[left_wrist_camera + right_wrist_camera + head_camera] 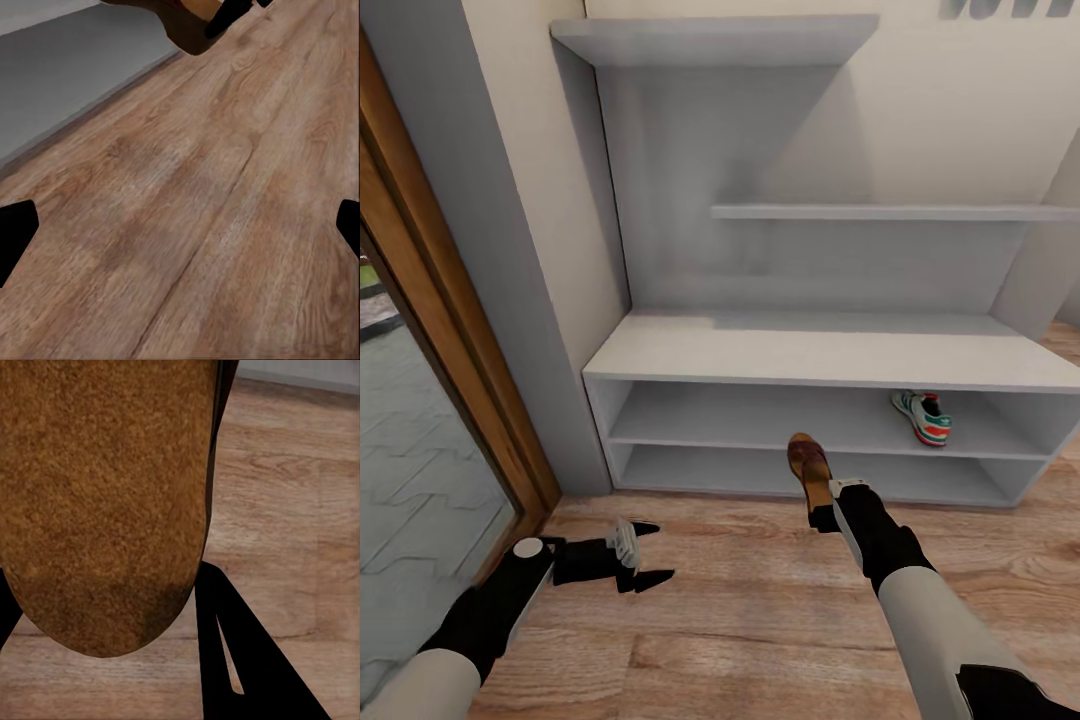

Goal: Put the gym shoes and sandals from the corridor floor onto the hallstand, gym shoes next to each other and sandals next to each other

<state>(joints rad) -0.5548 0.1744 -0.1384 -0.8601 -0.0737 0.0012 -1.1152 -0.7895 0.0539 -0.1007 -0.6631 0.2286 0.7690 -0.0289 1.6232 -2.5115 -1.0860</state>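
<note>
My right gripper (822,500) is shut on a sandal (809,466), brown with a tan sole, held above the corridor floor (760,600) just in front of the hallstand's (820,350) low openings. In the right wrist view the sandal's cork-like sole (105,495) fills the space between the fingers (247,660). One gym shoe (922,416), white with green stripes and a red-orange heel, sits on the upper low shelf toward the right. My left gripper (650,550) hangs open low over the floor at the left, with bare planks (195,210) between its fingertips.
A wood-framed glass door (420,400) and grey wall post (510,300) stand at the left. The rack's wide bench top (760,355) and the staggered shelves (880,212) above it hold nothing. Open floor lies between my arms.
</note>
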